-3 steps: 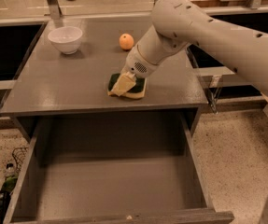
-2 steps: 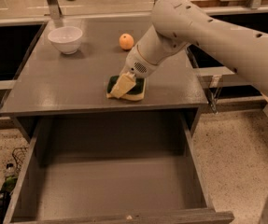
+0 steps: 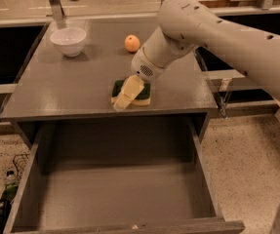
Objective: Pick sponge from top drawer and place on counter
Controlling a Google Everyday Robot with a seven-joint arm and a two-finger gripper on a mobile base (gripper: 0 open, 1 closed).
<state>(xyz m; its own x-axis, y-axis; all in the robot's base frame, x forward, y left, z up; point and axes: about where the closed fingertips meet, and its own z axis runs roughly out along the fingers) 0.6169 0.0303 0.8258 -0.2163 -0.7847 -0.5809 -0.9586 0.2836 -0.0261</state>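
The sponge point(image 3: 144, 91), green face over yellow foam, lies flat on the grey counter point(image 3: 66, 89) near its front edge. My gripper point(image 3: 125, 97) reaches down from the upper right and sits right over the sponge's left part, hiding some of it. The top drawer point(image 3: 120, 194) is pulled fully open below the counter, and its flat grey bottom is bare.
A white bowl point(image 3: 68, 40) stands at the counter's back left. A round orange fruit point(image 3: 132, 43) sits at the back middle. My arm point(image 3: 217, 33) crosses the counter's right side. Black recessed basins flank the counter. A speckled floor lies to the right.
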